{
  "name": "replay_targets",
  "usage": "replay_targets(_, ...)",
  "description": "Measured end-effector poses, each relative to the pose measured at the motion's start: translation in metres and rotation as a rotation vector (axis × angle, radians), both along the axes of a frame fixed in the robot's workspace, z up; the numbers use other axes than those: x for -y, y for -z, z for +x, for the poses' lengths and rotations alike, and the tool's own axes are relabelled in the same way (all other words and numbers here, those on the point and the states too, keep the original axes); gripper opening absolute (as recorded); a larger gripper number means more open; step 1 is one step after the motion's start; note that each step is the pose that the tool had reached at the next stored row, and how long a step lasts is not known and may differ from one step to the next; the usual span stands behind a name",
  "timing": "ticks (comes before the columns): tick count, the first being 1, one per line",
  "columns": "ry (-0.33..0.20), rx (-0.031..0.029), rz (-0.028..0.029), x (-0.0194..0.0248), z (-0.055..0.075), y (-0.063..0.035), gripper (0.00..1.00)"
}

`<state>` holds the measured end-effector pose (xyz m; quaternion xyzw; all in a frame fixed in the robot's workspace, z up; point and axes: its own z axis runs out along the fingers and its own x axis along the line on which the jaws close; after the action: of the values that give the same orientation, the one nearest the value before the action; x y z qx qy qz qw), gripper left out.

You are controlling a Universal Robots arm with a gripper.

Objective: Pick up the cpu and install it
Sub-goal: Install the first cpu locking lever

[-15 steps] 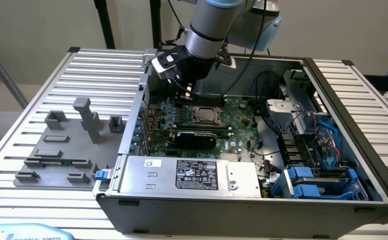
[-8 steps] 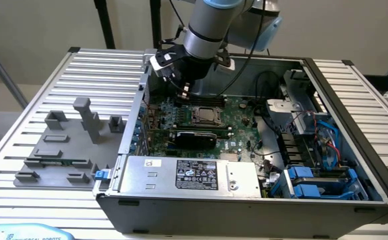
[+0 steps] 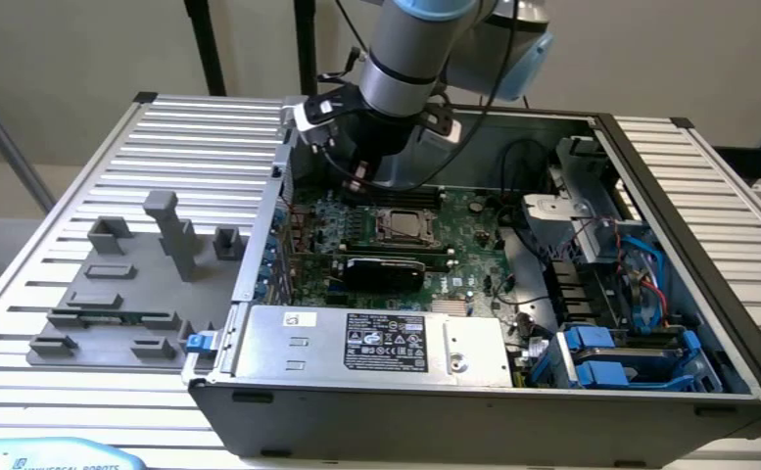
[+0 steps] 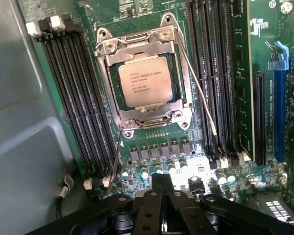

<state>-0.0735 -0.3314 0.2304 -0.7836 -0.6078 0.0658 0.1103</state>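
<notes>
Ribbed metal worktop (image 3: 106,157) carries everything I see, with a pale wall behind it. On the exterior view's left stands a grey fixture plate (image 3: 125,284) with plastic blocks, and a narrow green memory stick (image 3: 117,317) lies in one of its slots. Moving toward the exterior view's right, I come to the open computer case (image 3: 693,294) with the green motherboard (image 3: 478,279) on its floor and the silver power supply (image 3: 380,343) along the near edge. The arm (image 3: 406,59) hangs over the board.

The cpu (image 4: 145,81) is already sitting flat in its socket, inside the metal socket frame (image 4: 142,41), between the two banks of black memory slots (image 4: 76,98). The thin wire latch levers (image 4: 198,93) stand out beside the frame, so I judge the socket is not locked yet.

I judge the chip to be light, stiff and rather slippery on its shiny top. It is also fragile: the contacts below it bend easily, so it must go down flat and not be dragged. The safe place to hold it is by two opposite edges of the tan rim, never by the underside.

The gripper (image 4: 162,182) hovers just above the board near the socket, and I see its jaws pressed together with nothing between them. It does not touch the chip.
</notes>
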Motion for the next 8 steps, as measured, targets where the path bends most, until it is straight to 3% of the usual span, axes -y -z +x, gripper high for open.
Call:
replay_targets(3, 0.041, -0.0002, 0.0026, 0.0000, -0.0002, 0.0000, 0.11)
replay_targets(8, 0.096, -0.0021, 0.0177, 0.0000, -0.0010, 0.0000, 0.11)
